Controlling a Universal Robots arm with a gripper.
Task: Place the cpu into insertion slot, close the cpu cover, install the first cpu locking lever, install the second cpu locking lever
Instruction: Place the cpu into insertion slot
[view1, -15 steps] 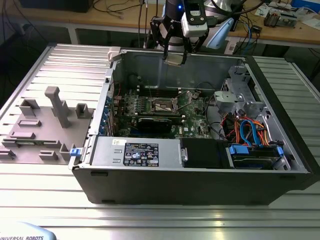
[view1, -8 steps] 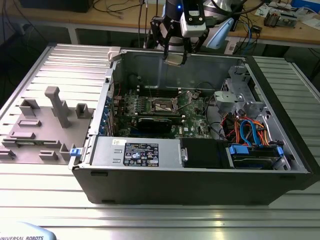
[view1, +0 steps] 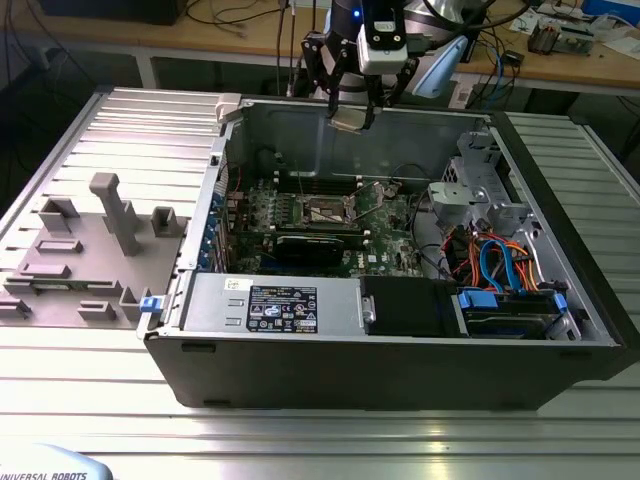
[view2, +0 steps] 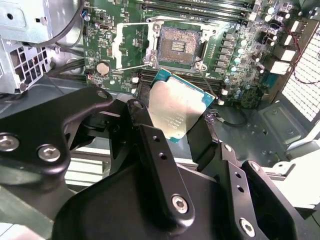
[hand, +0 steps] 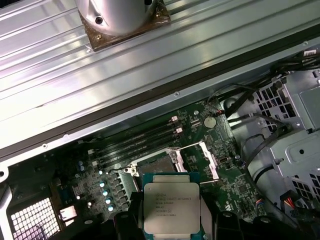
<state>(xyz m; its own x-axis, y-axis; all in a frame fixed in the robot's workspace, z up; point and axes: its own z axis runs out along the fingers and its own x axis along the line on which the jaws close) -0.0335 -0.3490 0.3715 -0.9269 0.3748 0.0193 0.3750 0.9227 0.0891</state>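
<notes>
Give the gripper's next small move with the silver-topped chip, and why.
Probably descend toward the dark square insertion slot: the black gripper is shut on the silver-topped square cpu high above it, and the silver cpu cover lies open.

1. Sticker on the metal box, exterior view: black-and-white print, too small to read.
2. On the cpu, in both wrist views: fine engraved lines, not legible.
3. Pale part, exterior view's lower left corner: a maker's mark in capitals.
</notes>
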